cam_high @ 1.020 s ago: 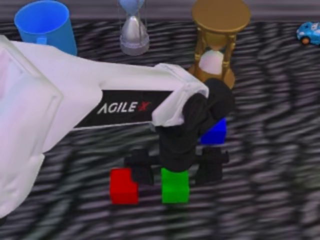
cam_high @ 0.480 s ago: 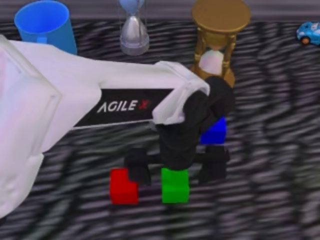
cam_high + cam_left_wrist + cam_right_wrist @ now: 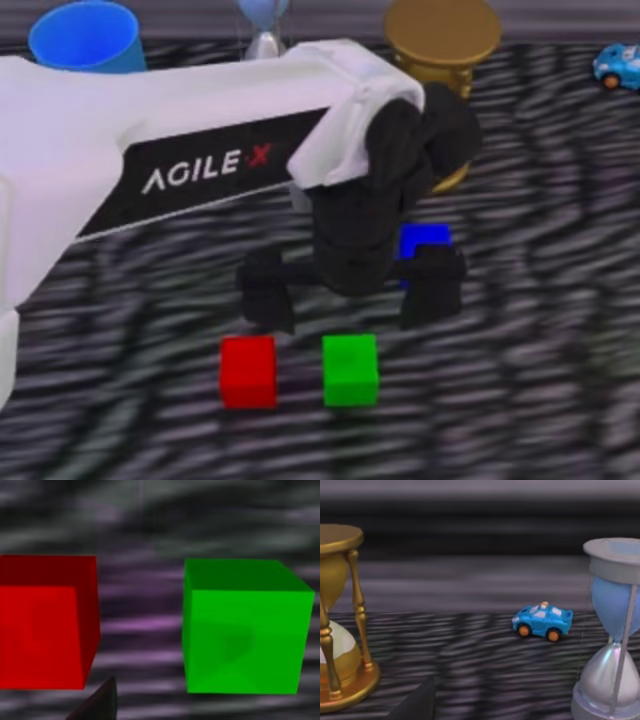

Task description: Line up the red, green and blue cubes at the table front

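Above the front row, my left gripper (image 3: pixel 352 290) has lifted off the green cube (image 3: pixel 350 369), fingers apart and empty; blue cube (image 3: pixel 425 240) comes next, I judge.

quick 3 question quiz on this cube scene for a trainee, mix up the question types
1. True or false: the left gripper holds the green cube.
2. Which cube sits partly hidden behind the gripper: A red, B green, C blue?
3. Fill in: the red cube sits to the ___ of the green cube in the top view.

Key: 1 false, its jaws are open and empty. 2 C, the blue cube. 3 left.
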`<action>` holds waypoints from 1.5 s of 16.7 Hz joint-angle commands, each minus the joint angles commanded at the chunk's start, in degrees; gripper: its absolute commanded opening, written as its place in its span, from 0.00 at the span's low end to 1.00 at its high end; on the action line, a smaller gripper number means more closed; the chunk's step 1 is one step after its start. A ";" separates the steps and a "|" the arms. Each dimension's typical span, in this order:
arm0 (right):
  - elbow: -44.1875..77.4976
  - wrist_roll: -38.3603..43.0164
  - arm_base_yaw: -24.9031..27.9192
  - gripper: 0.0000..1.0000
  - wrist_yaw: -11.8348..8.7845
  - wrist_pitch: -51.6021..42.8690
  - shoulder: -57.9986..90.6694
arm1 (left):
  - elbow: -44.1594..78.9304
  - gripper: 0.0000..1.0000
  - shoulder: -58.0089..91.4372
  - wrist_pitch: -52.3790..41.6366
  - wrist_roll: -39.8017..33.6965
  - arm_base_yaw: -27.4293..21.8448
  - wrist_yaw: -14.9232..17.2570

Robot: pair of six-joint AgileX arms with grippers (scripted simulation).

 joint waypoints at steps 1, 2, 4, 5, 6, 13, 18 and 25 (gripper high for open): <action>0.00 0.00 0.00 1.00 0.00 0.00 0.00 | 0.00 1.00 0.00 0.00 0.00 0.00 0.00; 0.00 0.00 0.00 1.00 0.00 0.00 0.00 | 0.00 1.00 0.00 0.00 0.00 0.00 0.00; 0.00 0.00 0.00 1.00 0.00 0.00 0.00 | -0.14 1.00 0.21 0.16 0.01 -0.30 0.01; 0.57 0.18 0.20 1.00 -0.03 -0.40 0.56 | -0.65 1.00 -0.32 0.49 0.02 0.06 -0.04; 1.74 0.55 0.60 1.00 -0.07 -1.23 1.72 | -1.67 1.00 -1.37 1.15 0.08 0.73 -0.11; 26.00 7.09 6.94 1.00 0.02 -16.64 26.67 | -21.52 1.00 -25.04 13.93 4.13 12.44 -0.69; 53.38 14.07 13.65 1.00 0.14 -34.21 59.93 | -44.73 1.00 -54.13 28.29 13.04 24.60 -0.72; 89.08 23.49 22.91 1.00 -0.07 -58.17 105.08 | -75.82 1.00 -92.36 48.83 31.47 40.12 -0.23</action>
